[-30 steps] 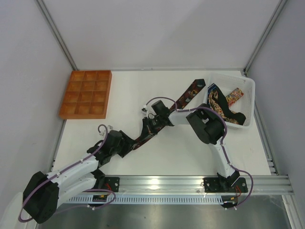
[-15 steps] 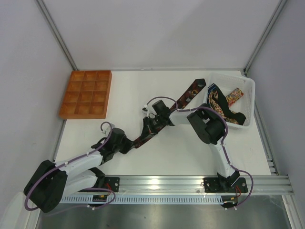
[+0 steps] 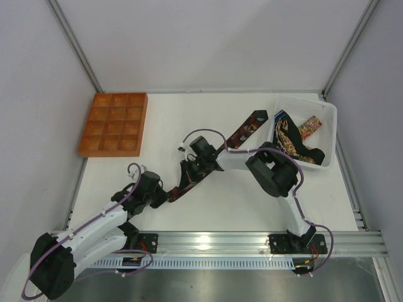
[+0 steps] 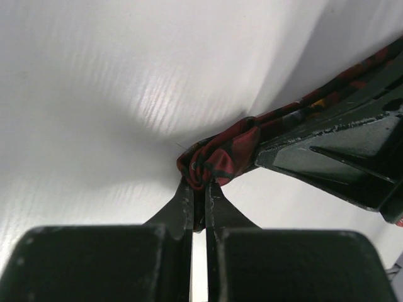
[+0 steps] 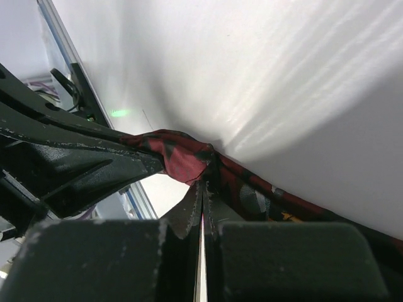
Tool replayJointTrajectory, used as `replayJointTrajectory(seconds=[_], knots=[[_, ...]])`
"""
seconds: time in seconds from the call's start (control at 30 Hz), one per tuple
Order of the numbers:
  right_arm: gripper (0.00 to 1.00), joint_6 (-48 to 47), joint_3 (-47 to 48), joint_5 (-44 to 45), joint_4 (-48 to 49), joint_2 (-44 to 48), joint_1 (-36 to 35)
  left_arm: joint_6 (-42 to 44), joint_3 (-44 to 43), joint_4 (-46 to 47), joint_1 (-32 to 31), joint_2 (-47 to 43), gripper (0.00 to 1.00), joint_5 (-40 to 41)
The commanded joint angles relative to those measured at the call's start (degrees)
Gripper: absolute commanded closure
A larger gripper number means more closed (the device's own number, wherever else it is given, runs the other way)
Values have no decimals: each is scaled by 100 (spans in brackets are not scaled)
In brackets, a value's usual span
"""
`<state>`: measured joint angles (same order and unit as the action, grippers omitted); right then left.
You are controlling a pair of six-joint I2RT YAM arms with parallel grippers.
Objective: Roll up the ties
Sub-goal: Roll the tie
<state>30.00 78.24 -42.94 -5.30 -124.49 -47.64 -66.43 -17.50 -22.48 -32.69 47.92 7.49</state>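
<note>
Only the overhead view takes in the whole white bench [image 3: 252,201]. It shows the orange tray [image 3: 113,124] at the far left, the white basket [image 3: 327,113] at the far right with the other ties [image 3: 291,138] heaped inside, and the maroon tie [image 3: 249,124] running diagonally from beside the basket toward the near left. From there the two claws are too small to read.

The wrist views fill that in but show only a small part of the bench. The left wrist view has the tie's end bunched into a small fold [image 4: 217,157] lifted off the bench, with the left claw [image 4: 198,195] pressed together on the fold's underside. The right claw's dark body is just beside it on the right. The right wrist view shows the same fold [image 5: 182,157] from the other side, with the right claw [image 5: 203,189] pinched together on it and the strip trailing away to the right.
</note>
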Motion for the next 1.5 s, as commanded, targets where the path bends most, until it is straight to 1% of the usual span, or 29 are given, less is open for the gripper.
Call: replayJointTrajectory(seconds=[0.0, 0.17, 0.33, 0.87, 1.1, 1.23, 1.33, 1.47], knots=[[100, -100, 104, 690, -217, 152, -123, 324, -280, -792, 34, -20, 100, 183], [100, -126, 227, 927, -401, 503, -255, 447, -456, -916, 34, -20, 99, 139], [100, -231, 403, 1059, -665, 618, -360, 526, -606, -1048, 34, -55, 100, 165], [100, -135, 649, 998, -586, 179, -650, 561, -781, -1232, 43, -108, 100, 174], [100, -135, 614, 1130, -578, 12, -782, 711, -1220, -1627, 34, -204, 100, 288], [100, -65, 614, 1086, -437, -5, -817, 895, -1449, -1654, 26, 6, 99, 166], [100, 41, 614, 972, -305, -23, -844, 1035, -1564, -1497, 34, 251, 100, -53], [100, 234, 544, 779, -33, -23, -844, 1124, -1669, -1382, 26, 533, 100, -98]])
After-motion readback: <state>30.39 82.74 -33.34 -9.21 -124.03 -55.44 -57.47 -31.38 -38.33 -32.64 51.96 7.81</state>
